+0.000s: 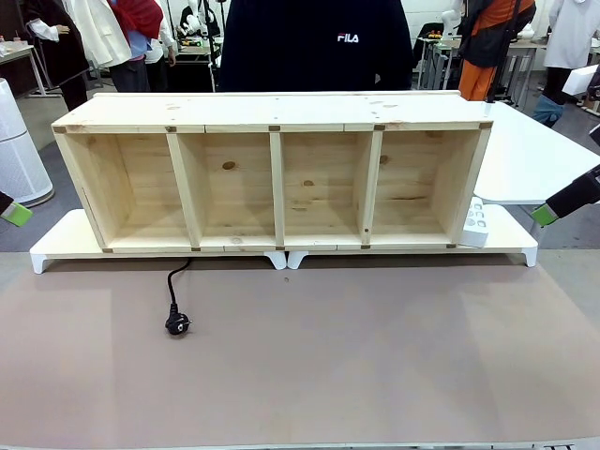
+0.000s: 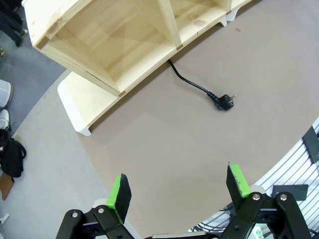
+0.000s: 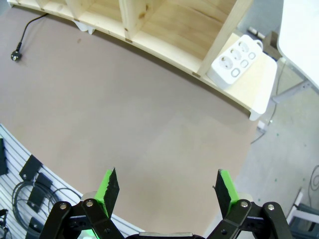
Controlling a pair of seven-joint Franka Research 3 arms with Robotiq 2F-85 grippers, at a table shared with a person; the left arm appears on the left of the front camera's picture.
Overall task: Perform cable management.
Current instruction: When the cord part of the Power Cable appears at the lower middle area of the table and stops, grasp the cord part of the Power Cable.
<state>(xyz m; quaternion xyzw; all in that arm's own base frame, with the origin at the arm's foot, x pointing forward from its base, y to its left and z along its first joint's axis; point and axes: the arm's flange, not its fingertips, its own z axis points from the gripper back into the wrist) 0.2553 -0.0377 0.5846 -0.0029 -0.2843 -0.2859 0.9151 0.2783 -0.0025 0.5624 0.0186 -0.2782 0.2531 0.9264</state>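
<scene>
Left gripper (image 2: pixel 178 186) hovering over brown mat (image 1: pixel 375 356), fingers spread wide, gripping nothing. Right gripper (image 3: pixel 167 188) hanging off right end, jaws fully apart, empty. Cable (image 1: pixel 174 281) lying loose on mat left of centre, plug (image 1: pixel 177 324) resting flat, cord running back under wooden shelf unit (image 1: pixel 272 127) near leftmost divider. White power strip (image 1: pixel 474 223) sitting at shelf's right end on white riser (image 1: pixel 56 246). Person (image 1: pixel 314 42) standing behind. Reading this as pre-grasp step. Next move likely calling for left arm dropping onto cord near plug, pinching thin cord cleanly.
</scene>
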